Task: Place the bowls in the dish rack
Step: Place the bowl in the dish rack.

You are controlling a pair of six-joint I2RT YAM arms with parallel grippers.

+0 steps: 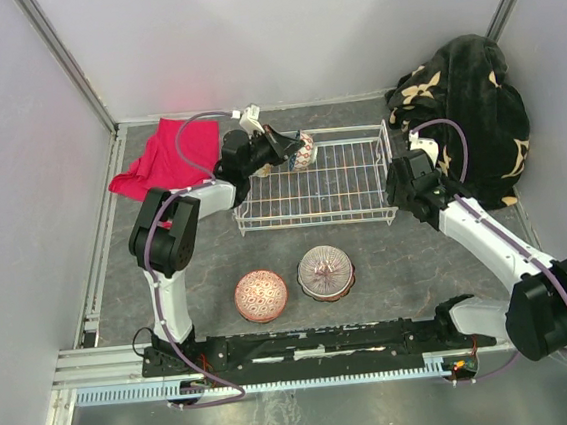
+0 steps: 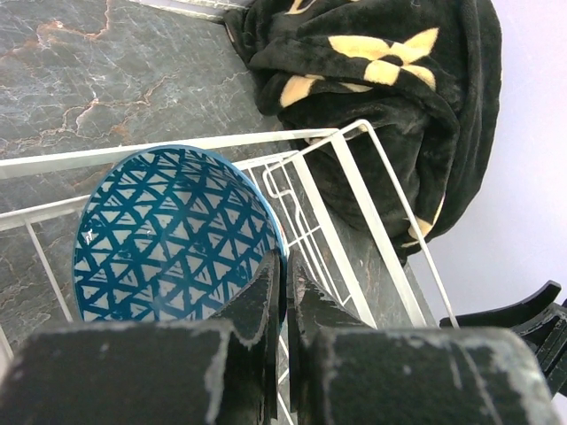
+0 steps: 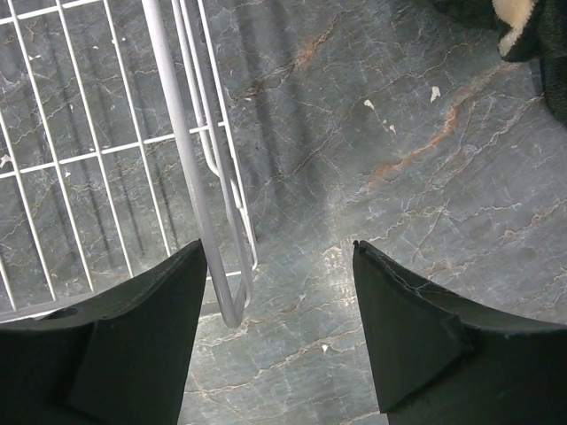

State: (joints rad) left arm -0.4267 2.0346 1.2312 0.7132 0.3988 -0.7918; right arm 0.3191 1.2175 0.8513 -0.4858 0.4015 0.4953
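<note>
Bowls like the blue-triangle bowl look hard, smooth and slippery, and I think it would break if dropped, so the thin rim is the best place to pinch. The left pincer is pressed together on that rim, and the bowl hangs tipped on its side at the far left part of the white wire dish rack; I cannot tell if it touches the wires. The right pincer is spread wide and holds nothing, just beside the rack's right end, well apart from the bowl.
</note>
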